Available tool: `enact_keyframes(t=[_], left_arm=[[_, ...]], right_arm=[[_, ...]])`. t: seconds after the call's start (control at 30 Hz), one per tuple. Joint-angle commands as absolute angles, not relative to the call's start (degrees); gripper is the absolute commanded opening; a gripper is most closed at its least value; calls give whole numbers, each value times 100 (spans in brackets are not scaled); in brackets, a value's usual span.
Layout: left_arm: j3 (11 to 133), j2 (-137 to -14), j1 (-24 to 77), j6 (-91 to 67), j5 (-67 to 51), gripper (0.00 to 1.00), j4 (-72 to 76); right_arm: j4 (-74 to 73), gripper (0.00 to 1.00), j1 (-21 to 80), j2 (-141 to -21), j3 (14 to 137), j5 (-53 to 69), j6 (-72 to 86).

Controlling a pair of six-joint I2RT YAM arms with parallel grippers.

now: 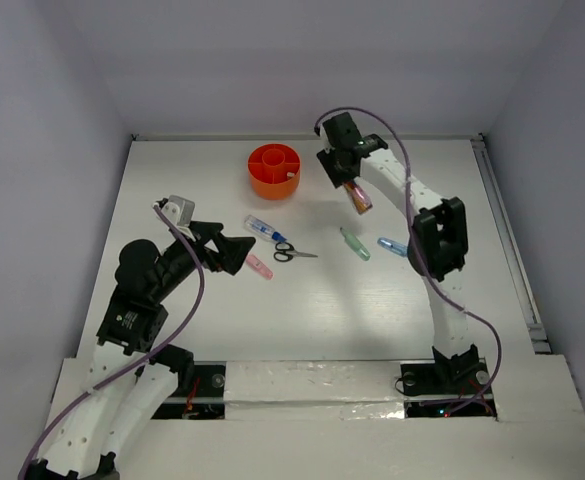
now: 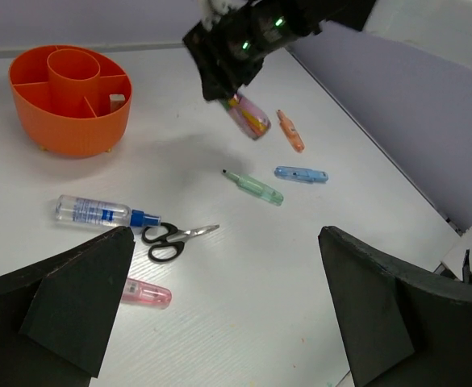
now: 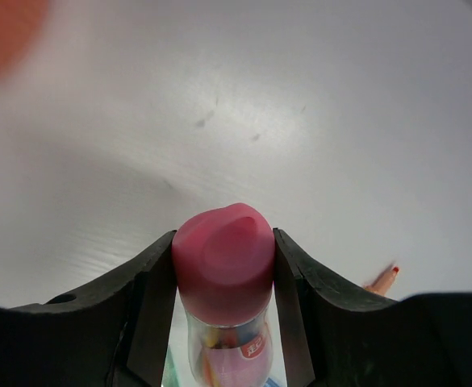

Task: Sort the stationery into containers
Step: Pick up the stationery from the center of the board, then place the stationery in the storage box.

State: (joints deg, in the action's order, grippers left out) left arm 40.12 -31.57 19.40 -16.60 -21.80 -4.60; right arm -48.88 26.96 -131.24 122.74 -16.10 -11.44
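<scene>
Two arms over a white table (image 1: 172, 190). The right gripper (image 3: 223, 250) is up off the surface, clamped tight on a pink-capped clear tube (image 2: 250, 118) that hangs cap-up and slanted. The orange tub (image 1: 274, 170) stands on the table to that gripper's left and a touch farther back, and that's the way the load has to go. Both grippers look about equally near it, but only the right one carries anything. The left gripper (image 1: 238, 252) gapes wide and empty, hovering near the pink capsule (image 1: 259, 267).

The count:
- one tub
- one scissors (image 1: 294, 252)
- one blue-and-white tube (image 1: 265, 230)
- four loose capsules: the pink one, a green capsule (image 1: 355, 245), a blue capsule (image 1: 393, 246), an orange capsule (image 2: 290, 131)
- one small pale block (image 2: 116, 101) lying in an outer compartment
</scene>
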Motion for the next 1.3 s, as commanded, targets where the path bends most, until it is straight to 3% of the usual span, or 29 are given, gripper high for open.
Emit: enact_keyframes(t=[0.0,0.23,0.5,1.27], left_arm=[[4148,-3217,1960,-1652,-2162,99,-316],[4148,-3287,1846,-1652,-2189,99,-299],[4148,-3357,1740,-1644,-2180,99,-316],[4166,-3296,1635,-1626,-2171,99,-334]], right_arm=[[-3030,1,2654,-11849,11729,-1496,-502],[496,0,2654,-10881,9847,-45,1387],[3889,0,2936,-11346,9387,-403,2496],[4175,0,3270,-13166,11206,-352,1934]])
